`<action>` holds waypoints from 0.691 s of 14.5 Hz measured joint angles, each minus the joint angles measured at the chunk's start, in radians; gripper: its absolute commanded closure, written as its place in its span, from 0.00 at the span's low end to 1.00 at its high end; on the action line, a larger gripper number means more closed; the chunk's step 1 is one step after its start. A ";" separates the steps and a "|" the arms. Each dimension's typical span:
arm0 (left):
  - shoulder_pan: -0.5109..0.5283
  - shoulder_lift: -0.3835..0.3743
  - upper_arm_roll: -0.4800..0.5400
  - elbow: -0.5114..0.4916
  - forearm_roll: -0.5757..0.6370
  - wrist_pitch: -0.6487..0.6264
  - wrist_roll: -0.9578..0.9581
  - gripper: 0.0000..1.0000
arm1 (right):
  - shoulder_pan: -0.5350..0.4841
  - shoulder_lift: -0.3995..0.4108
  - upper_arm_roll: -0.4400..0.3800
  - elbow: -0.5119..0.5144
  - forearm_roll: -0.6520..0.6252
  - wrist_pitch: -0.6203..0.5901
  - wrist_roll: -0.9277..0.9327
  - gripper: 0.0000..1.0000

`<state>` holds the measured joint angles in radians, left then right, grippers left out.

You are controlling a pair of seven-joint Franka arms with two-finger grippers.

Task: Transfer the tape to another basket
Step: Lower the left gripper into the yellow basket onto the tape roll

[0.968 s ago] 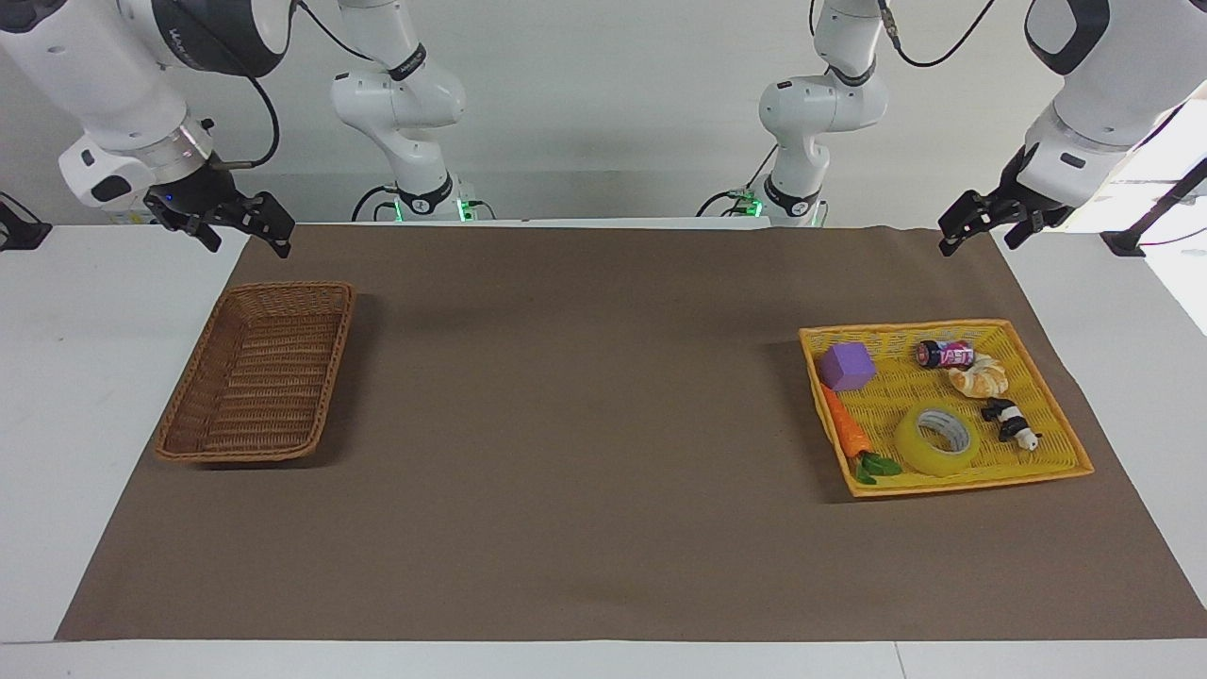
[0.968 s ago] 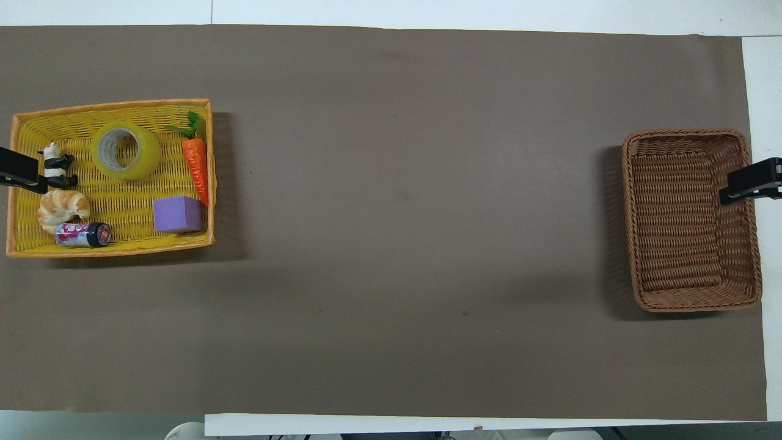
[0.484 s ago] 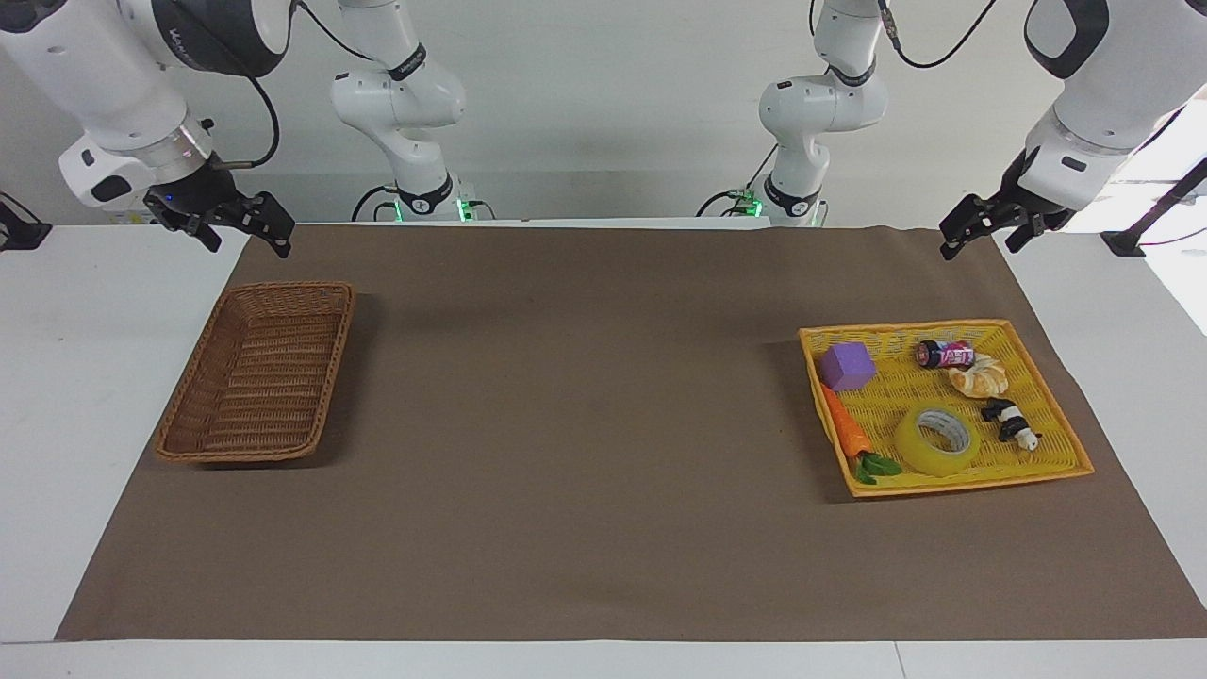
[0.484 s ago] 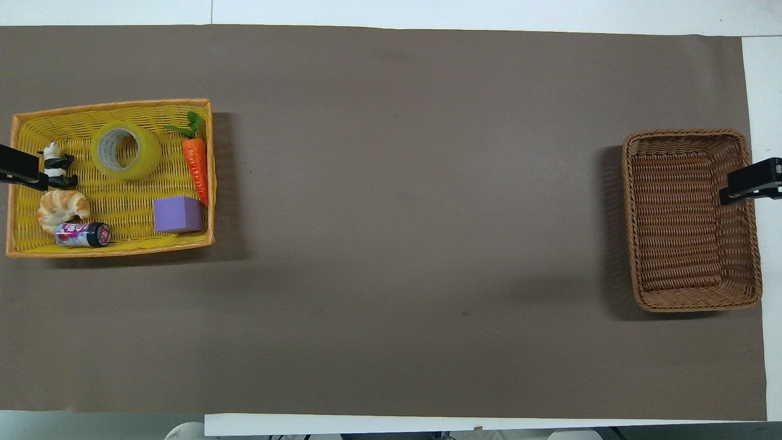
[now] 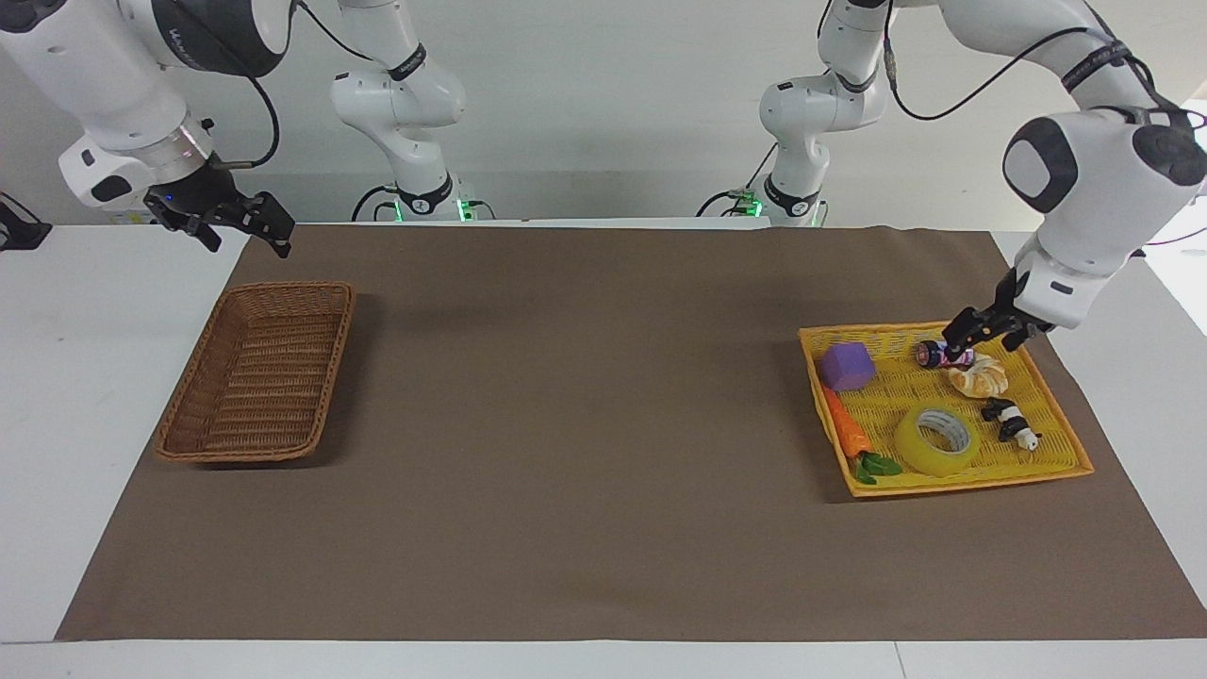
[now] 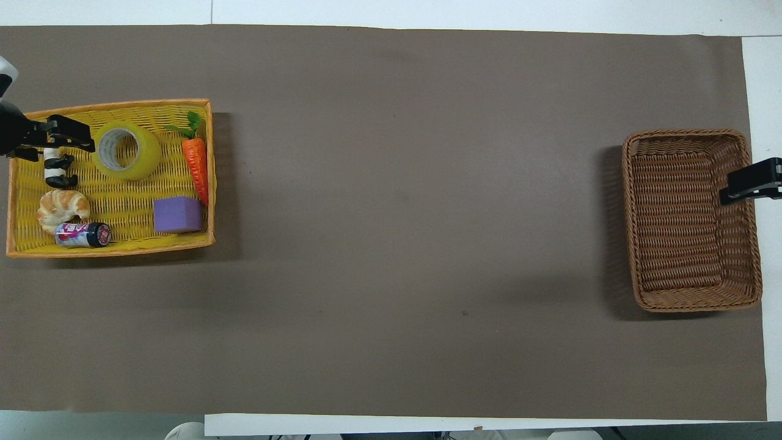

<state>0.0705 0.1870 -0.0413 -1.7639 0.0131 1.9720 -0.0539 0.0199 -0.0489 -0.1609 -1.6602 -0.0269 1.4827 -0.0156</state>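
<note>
The tape is a yellow roll that lies flat in the yellow basket, at the basket's end farther from the robots; it also shows in the overhead view. My left gripper is open and empty, raised over the yellow basket beside the tape; in the overhead view the left gripper sits over the panda toy. The brown wicker basket stands empty at the right arm's end. My right gripper waits open above that basket's edge.
The yellow basket also holds a purple cube, a carrot, a small can, a croissant and a panda toy. A brown mat covers the table between the two baskets.
My left arm has swung down and in from the table's edge, so its gripper now hangs over the yellow basket. The right arm and all objects have stayed still.
</note>
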 measured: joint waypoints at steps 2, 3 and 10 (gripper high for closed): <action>0.028 0.062 0.001 0.003 0.000 0.058 0.001 0.33 | 0.000 0.000 0.000 0.000 0.000 0.000 0.000 0.00; 0.042 0.080 0.002 0.004 0.000 0.080 0.002 0.33 | 0.000 0.000 0.000 0.000 0.000 0.000 0.000 0.00; 0.054 0.141 0.002 0.003 0.020 0.160 0.009 0.32 | 0.000 0.000 0.000 0.000 0.000 0.000 0.000 0.00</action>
<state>0.1247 0.3284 -0.0393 -1.7610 0.0336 2.1319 -0.0449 0.0199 -0.0489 -0.1609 -1.6602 -0.0269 1.4827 -0.0156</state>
